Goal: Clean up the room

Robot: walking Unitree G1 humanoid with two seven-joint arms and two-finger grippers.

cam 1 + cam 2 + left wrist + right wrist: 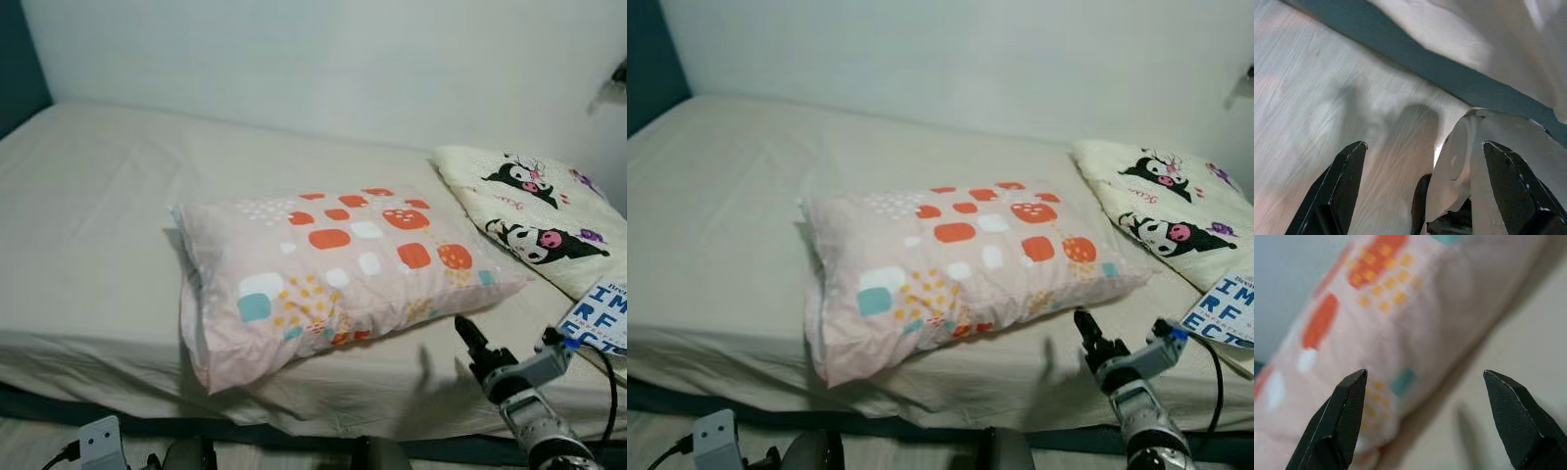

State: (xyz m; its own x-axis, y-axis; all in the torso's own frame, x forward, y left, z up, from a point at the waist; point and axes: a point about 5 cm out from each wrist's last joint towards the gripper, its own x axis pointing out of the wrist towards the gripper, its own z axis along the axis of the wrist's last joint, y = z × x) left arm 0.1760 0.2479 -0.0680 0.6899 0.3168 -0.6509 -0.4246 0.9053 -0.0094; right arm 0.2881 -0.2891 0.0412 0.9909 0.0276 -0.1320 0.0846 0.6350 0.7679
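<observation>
Left eye view shows a bed (88, 225) with a pale sheet, and a pink pillow (333, 269) patterned with orange, white and teal patches lying askew across its middle. A cream pillow (534, 215) with cartoon figures sits at the bed's right end. The right end effector (468, 333), fingers spread and released, hovers just beside the pink pillow's lower right corner. The left end effector (1422, 186), also spread and holding nothing, hangs low over the wood floor (1312, 98). The step in hand looks like reaching for the pink pillow; next, the fingers likely need to advance and pinch its corner.
</observation>
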